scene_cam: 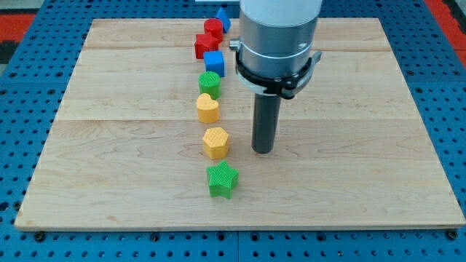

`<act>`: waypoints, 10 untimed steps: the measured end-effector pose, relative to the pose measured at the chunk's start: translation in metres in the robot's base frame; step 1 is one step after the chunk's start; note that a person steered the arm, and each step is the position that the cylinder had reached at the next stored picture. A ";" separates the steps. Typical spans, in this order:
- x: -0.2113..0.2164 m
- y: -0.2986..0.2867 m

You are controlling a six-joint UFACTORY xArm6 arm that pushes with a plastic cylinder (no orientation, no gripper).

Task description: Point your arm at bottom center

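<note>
My tip (263, 151) rests on the wooden board (349, 167) near its middle, just right of the yellow hexagon block (215, 142). A column of blocks runs down the view left of the rod: a blue block (223, 17) at the top, a red block (213, 29), a red star-like block (205, 46), a blue cube (214, 62), a green cylinder (210, 83), a yellow heart (207, 108), the yellow hexagon, and a green star (223, 180) lowest. The tip touches no block.
The board lies on a blue perforated table (22, 131). The arm's wide grey body (278, 44) hangs over the board's upper middle and hides part of it.
</note>
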State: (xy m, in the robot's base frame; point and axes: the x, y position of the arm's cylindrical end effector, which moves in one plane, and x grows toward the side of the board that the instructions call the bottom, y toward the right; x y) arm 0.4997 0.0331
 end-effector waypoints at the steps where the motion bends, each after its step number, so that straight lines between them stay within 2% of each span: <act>1: 0.000 -0.032; 3: 0.000 -0.057; 4: 0.012 -0.022; 5: 0.044 -0.028; 7: 0.056 -0.056; 8: 0.084 -0.023; 9: 0.118 -0.049; 10: 0.119 -0.080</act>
